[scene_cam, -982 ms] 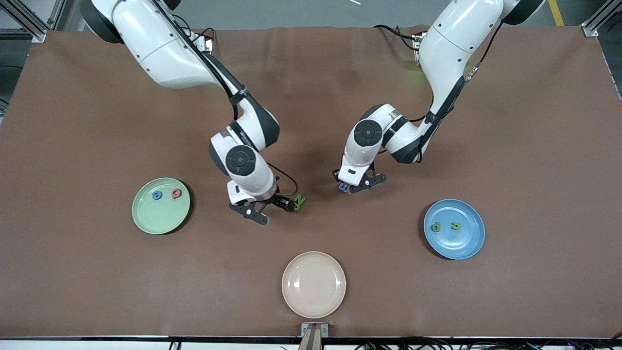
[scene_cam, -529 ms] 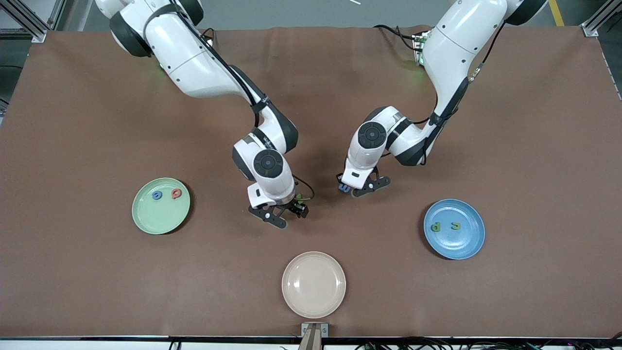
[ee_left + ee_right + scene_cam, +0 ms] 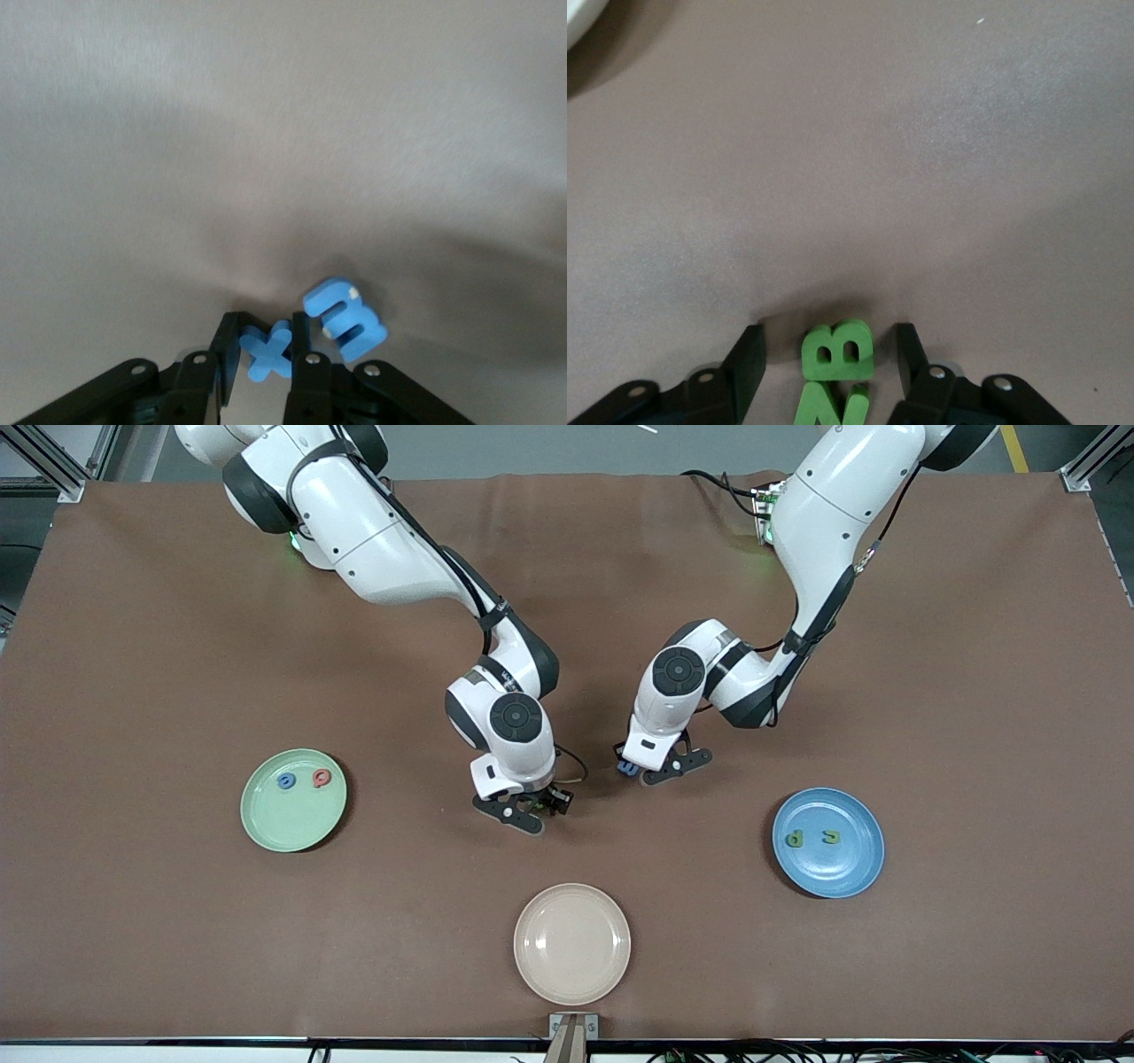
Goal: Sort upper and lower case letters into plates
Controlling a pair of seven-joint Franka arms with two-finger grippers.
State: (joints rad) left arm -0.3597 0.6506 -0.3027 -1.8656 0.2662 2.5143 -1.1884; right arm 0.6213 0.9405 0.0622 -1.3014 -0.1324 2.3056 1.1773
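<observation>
Left gripper (image 3: 264, 376) clamped the blue x (image 3: 266, 351), blue m (image 3: 345, 319) touching at its two o'clock; right gripper (image 3: 829, 367) straddled green B (image 3: 837, 351), fingers apart, green Z (image 3: 833, 404) adjoining

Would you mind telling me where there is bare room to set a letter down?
The beige dish holds nothing, and bare cloth lies between it and the green plate. It is crowded mid-table, where the left gripper and right gripper work.
</observation>
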